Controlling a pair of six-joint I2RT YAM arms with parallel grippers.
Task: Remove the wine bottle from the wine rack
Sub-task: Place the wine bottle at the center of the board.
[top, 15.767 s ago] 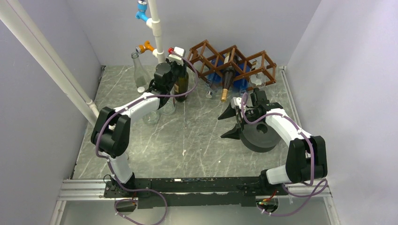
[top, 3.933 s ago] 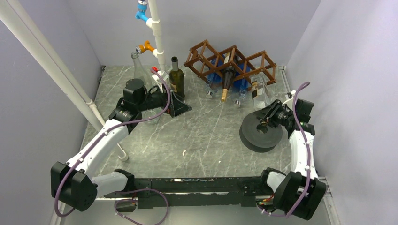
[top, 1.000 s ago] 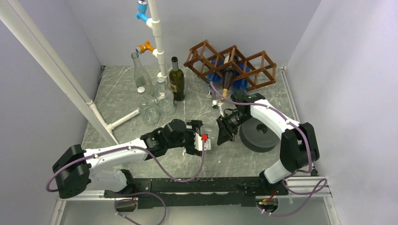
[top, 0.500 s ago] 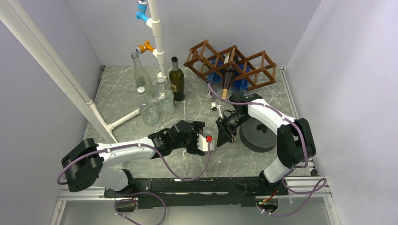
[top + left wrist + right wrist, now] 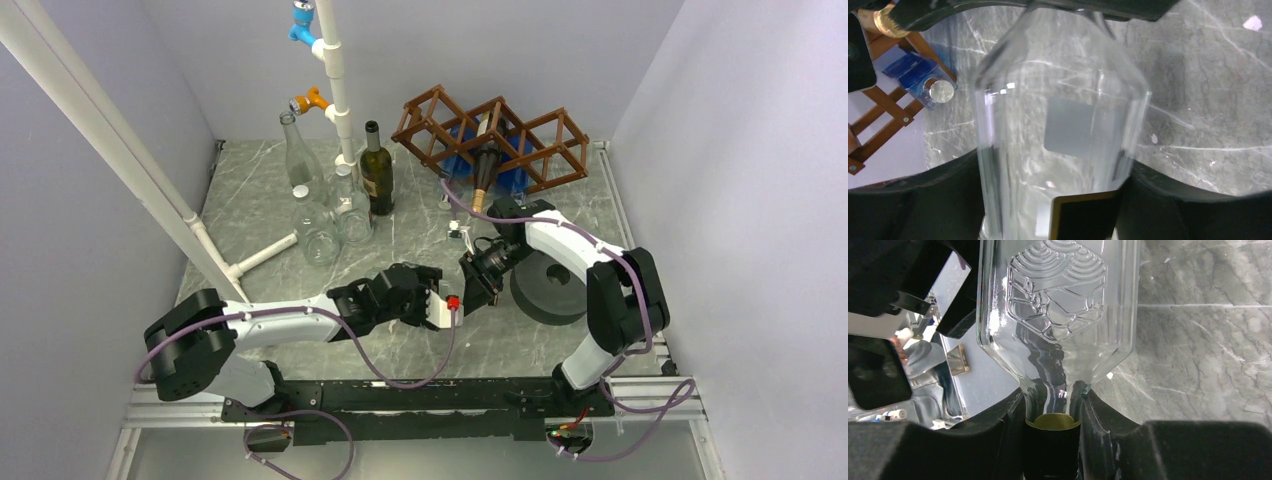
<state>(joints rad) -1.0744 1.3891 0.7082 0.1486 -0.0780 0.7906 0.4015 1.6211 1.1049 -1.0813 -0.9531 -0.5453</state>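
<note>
Right tool (image 5: pixel 1053 407) is clamped on the neck of a clear embossed glass bottle (image 5: pixel 1055 300) at the middle of the grey marbled desk (image 5: pixel 400 250). Left tool (image 5: pixel 1055 200) is spread wide about the bottle's body; whether its fingers press the glass cannot be told. Well beyond, at the far edge, the brown wooden lattice wine rack (image 5: pixel 497 101) is stood, with a dark bottle (image 5: pixel 485 168) lodged neck-forward in one cell.

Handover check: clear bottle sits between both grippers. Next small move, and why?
Probably close the left gripper firmly on the clear bottle: its jaws flank the body, grip unconfirmed, while the right gripper is shut on the neck.
</note>
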